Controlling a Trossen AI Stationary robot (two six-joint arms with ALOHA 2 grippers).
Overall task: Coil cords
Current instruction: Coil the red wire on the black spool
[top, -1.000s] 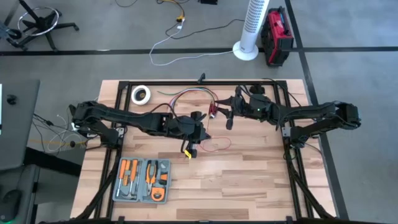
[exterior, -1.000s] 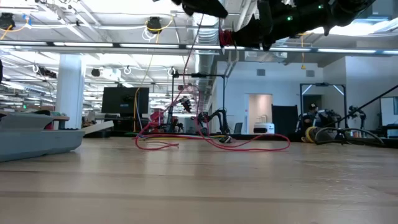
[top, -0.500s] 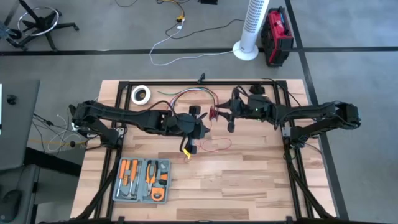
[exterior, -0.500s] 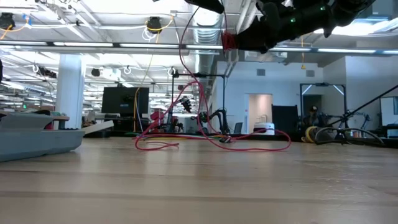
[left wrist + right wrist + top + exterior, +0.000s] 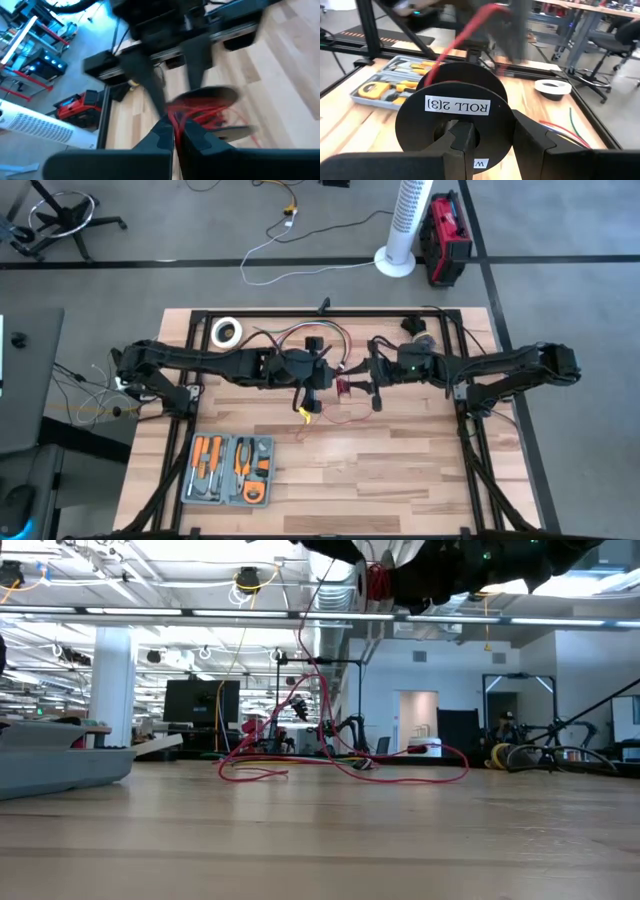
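**Q:** Red wire (image 5: 330,755): form and location?

**A:** Thread-thin and glossy, it lies in loose, tangled loops on the pale wooden plank worktop (image 5: 400,470) near its middle. One strand rises from the loops to the arms overhead, seen in the low view. Part of it is wound on a black spool (image 5: 454,125), a flat round disc with a white label reading "ROLL 2[3]".

**Q:** Right claw (image 5: 487,142)?

**A:** Dark, matte, angular fingers clamped on the spool, one finger at the hub, the other outside the flange. In the high view it hangs over the worktop's centre (image 5: 375,380), just beside the left arm's end.

**Q:** Left claw (image 5: 176,134)?

**A:** Its fingers are pressed together with the red strand pinched between them, close before the spool.

**Q:** Surroundings?

**A:** A grey moulded tool tray (image 5: 230,470) with orange-handled tools (image 5: 205,455) sits toward the near left corner. A white ring of tape (image 5: 227,332) lies at the far left corner. A black metal frame (image 5: 470,430) borders the worktop.
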